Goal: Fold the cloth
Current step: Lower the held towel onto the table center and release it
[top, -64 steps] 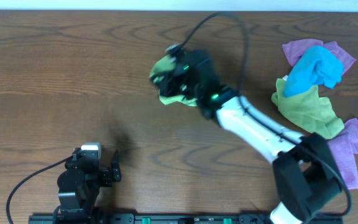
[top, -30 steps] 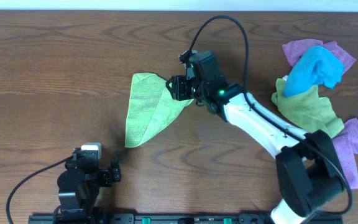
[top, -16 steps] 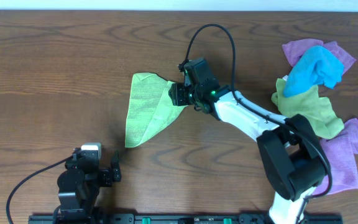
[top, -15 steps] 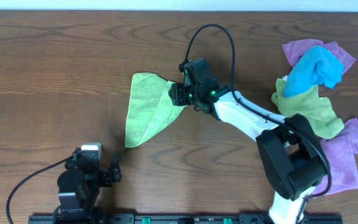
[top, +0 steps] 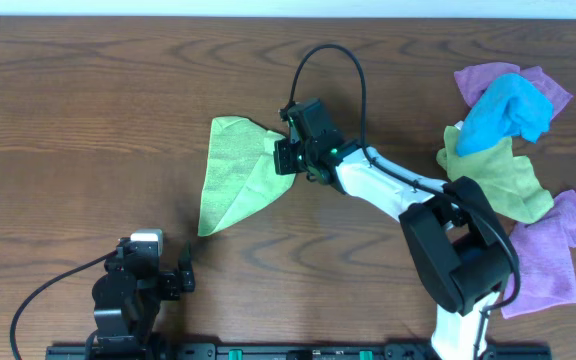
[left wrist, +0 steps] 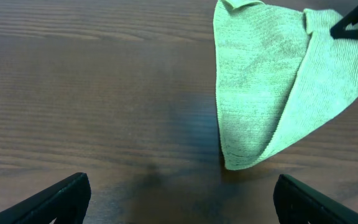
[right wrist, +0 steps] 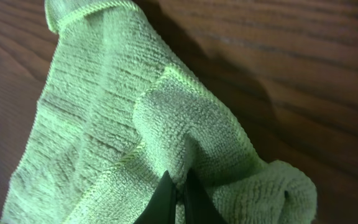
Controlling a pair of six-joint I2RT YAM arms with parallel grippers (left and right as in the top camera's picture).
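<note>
Fingertips of the left gripper (left wrist: 180, 191) sit in the bottom corners of the left wrist view. They are spread wide with bare wood between them, so this claw is open and holds nothing. Overhead, the left arm (top: 128, 295) is folded up at the near left edge of the wooden table (top: 68, 120).

Beyond it, near the middle of the table, lies the lime-green cloth (top: 233, 180). It forms a long tapering shape, with its narrow tip toward the near side and its wider end farther back. Most of it lies flat on the wood.

The white right arm (top: 398, 190) reaches in diagonally from the near right. Its right gripper (right wrist: 178, 198) is at the cloth's far right corner. The two dark fingers are pressed together, pinching a raised ridge of the terry fabric.

Well apart at the right edge is a heap of other cloths. It includes a purple cloth (top: 553, 250), an olive-green cloth, a blue cloth and, farthest back, another purple cloth.
</note>
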